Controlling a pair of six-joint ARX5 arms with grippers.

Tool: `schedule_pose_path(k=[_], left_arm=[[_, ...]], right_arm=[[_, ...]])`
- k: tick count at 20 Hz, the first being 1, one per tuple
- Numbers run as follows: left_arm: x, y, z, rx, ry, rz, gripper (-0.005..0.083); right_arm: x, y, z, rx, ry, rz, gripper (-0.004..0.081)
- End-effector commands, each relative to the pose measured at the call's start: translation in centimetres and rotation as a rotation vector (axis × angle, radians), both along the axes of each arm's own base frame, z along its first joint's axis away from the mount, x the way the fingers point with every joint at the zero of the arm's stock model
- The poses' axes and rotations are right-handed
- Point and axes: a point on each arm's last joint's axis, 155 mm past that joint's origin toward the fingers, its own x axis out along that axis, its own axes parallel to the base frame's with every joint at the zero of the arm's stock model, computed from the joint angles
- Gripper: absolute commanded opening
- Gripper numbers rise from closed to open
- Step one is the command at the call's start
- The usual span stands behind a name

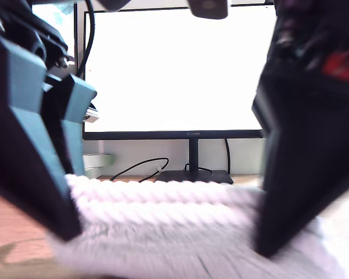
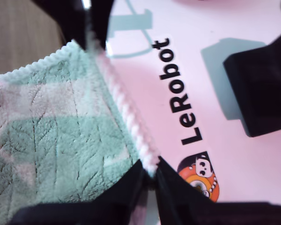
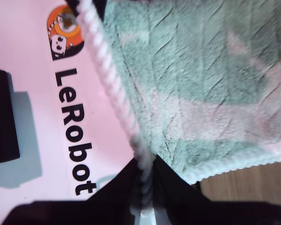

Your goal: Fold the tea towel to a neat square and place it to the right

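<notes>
Green-and-pink and fluffy, the tea towel [image 1: 180,226] is held spread above the wooden table [image 1: 11,232] in front of a bright monitor [image 1: 174,70], its beaded hem bunched toward the camera in the exterior view. Both wrist views show it held above a pale mat [image 2: 234,154] printed "LeRobot". The first end effector [image 2: 150,174] has its jaws pinched together on the towel's beaded hem. The second end effector [image 3: 144,174] is likewise clamped on that hem. Two dark arms loom large and blurred at the exterior view's left and right; which is which cannot be told.
</notes>
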Motion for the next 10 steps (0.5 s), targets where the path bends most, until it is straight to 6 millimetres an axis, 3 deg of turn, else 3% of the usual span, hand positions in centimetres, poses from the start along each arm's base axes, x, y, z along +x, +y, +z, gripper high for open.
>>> schedule_pose_path(k=[1,10], left_arm=[[0.5,0.6,-0.7,0.033,-0.009,0.023,-0.0024],[5.9,0.5,-0.1,-0.023,-0.107,0.165,-0.0024]], right_arm=[[0.6,-0.3,-0.1,-0.019,-0.009,-0.017,-0.0012],[5.2,-0.8,1.4,0.008,-0.081,-0.139,-0.0012]])
